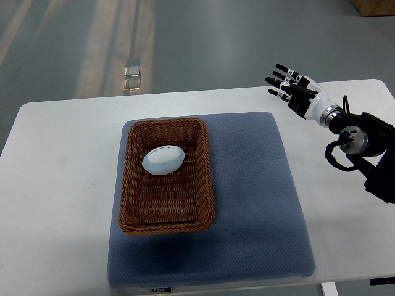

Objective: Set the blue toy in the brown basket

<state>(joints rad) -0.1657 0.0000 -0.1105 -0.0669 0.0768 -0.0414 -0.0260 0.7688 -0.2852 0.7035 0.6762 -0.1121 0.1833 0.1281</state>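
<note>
On tabletop (62, 160), blue mat: brown basket (165, 177) holding blue toy (163, 160), upper half. Right hand (296, 92) well apart, fingers spread, empty. Placement looks complete; best retreat clear without brushing basket.

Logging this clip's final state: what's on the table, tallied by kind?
Blue toy: 1, lying inside the basket
Brown basket: 1
Blue-grey mat: 1
Robot hand: 1, right, open, above the white table
Total: 4
</note>
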